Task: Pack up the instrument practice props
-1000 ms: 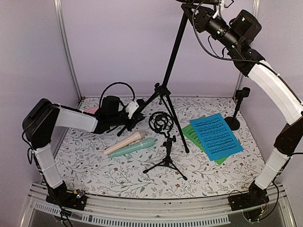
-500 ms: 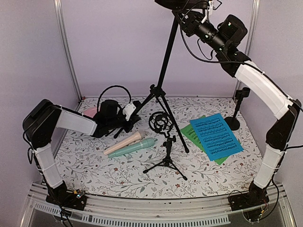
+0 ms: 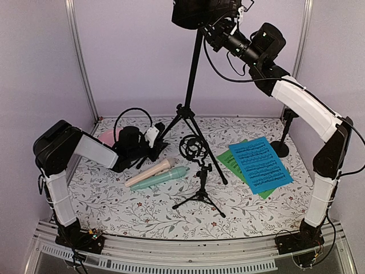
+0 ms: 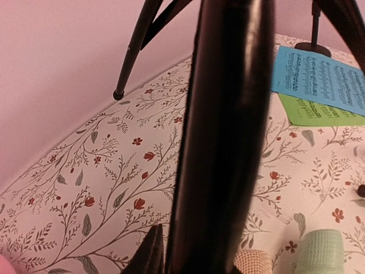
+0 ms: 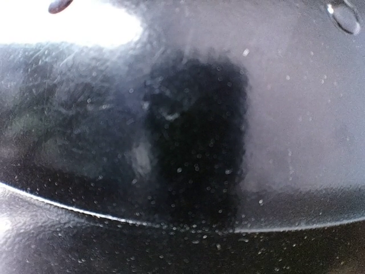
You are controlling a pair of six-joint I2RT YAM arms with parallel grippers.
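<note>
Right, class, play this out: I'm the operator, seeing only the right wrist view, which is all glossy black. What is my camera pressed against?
Observer: The black music rack, high atop its stand; the right gripper is up against it.
Operator: Where is the other arm?
Observer: The left gripper sits low by a tripod leg.
Operator: Anything else to pack?
Observer: The beige microphone and mint microphone lie side by side.
</note>
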